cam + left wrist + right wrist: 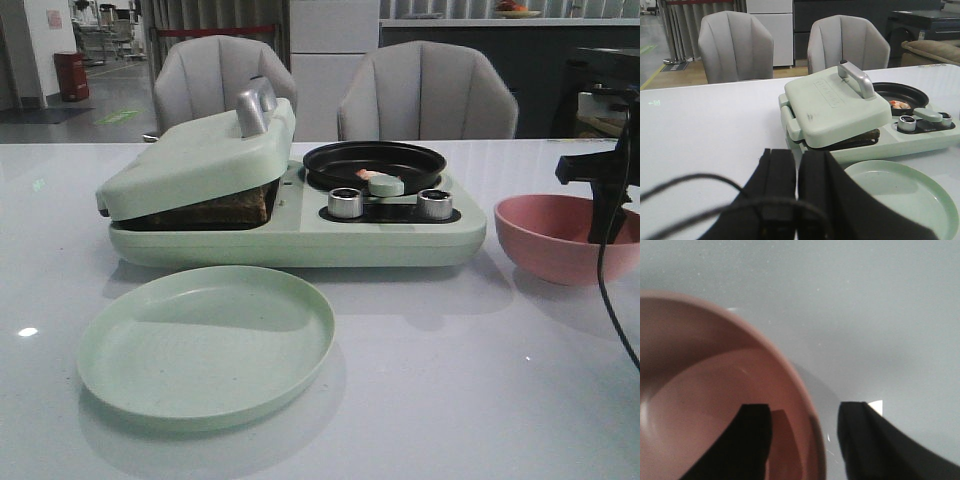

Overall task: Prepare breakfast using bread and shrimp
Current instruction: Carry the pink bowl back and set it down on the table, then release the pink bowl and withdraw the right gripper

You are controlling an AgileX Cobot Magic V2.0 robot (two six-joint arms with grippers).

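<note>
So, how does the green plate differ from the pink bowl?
The green plate is wide and shallow; the pink bowl is narrower and deep. The plate lies in front of the sandwich maker; the bowl stands to its right. No hand is near the plate, while the right hand straddles the bowl's rim, one finger inside and one outside. Both look round and empty.

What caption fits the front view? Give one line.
Bread sits under the press lid, shrimp in the pan, green plate waiting.
</note>
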